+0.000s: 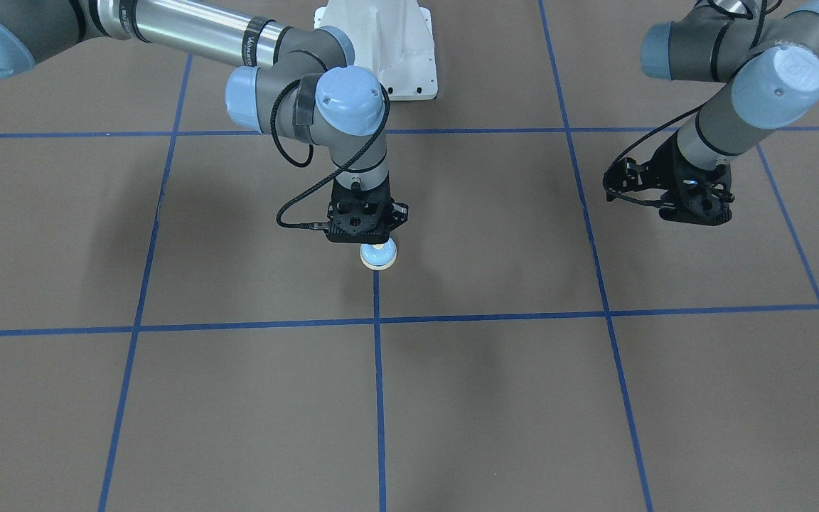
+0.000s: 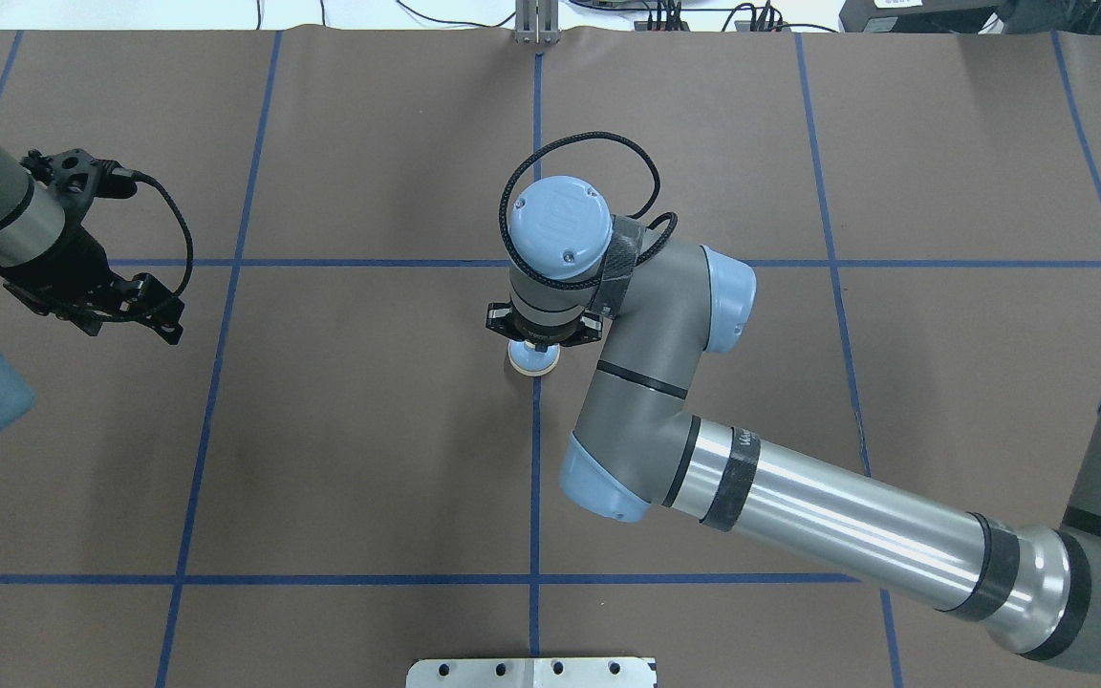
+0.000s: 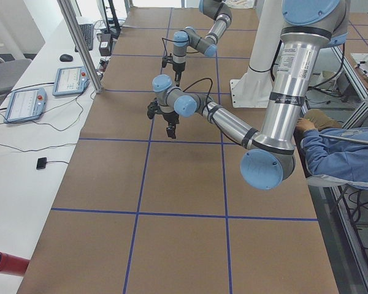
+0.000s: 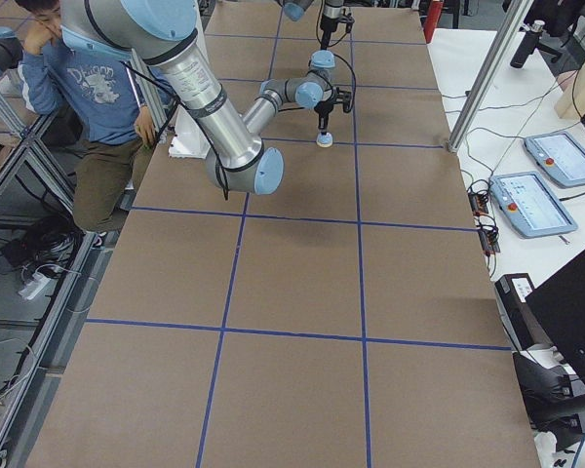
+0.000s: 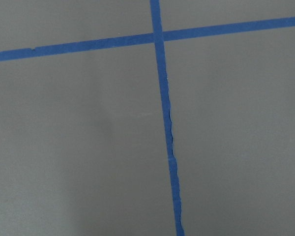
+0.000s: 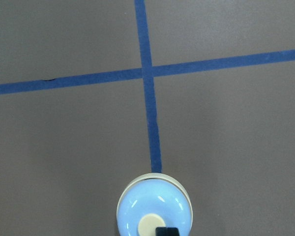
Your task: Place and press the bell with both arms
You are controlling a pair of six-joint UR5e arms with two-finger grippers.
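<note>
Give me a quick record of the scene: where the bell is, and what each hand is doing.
bell: upright on the table, on a blue tape line near the centre
right hand: directly above the bell, a fingertip at its button
left hand: off to the side over the table, away from the bell
open or shut: right shut, left open

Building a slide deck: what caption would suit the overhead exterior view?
Right gripper poised directly over the bell; left gripper hangs well off to the side.
</note>
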